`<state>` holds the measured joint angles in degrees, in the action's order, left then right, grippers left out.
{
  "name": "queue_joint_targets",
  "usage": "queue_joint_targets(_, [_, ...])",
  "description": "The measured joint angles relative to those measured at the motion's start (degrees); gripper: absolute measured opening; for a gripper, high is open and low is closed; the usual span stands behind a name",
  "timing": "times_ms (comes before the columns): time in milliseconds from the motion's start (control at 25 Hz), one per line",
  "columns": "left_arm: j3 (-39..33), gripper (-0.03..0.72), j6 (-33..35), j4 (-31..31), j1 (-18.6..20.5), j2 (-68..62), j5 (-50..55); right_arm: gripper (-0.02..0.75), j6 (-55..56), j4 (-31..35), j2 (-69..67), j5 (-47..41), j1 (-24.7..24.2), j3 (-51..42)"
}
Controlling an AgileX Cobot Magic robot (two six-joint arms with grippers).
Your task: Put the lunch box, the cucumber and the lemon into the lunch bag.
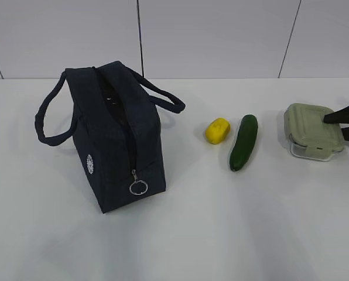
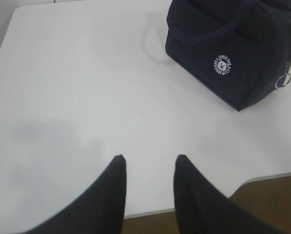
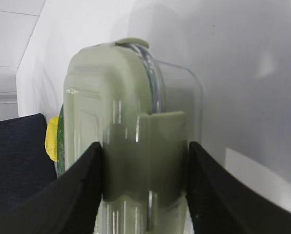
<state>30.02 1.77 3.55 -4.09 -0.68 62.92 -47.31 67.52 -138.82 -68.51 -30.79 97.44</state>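
The lunch box (image 1: 309,129), clear with a sage-green lid, rests on the white table at the far right. My right gripper (image 1: 337,127) comes in from the right edge. In the right wrist view its fingers press both sides of the lunch box (image 3: 126,122), so the gripper (image 3: 143,145) is shut on it. The cucumber (image 1: 244,141) and the lemon (image 1: 217,130) lie side by side in the middle. The navy lunch bag (image 1: 119,134) stands at the left, handles spread. My left gripper (image 2: 150,157) hangs open and empty over bare table, well short of the bag (image 2: 233,48).
A metal ring pull (image 1: 138,187) hangs at the bag's near end. The table's front edge (image 2: 262,178) runs just past the left gripper, with brown floor beyond. A white panelled wall (image 1: 221,35) closes off the back.
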Motion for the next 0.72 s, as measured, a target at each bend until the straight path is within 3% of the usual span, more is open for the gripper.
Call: queue_joint_targets(720, [0.00, 0.241, 0.00, 0.00, 0.00, 0.00, 0.00, 0.354, 0.00, 0.10, 0.00, 0.00, 0.00, 0.00])
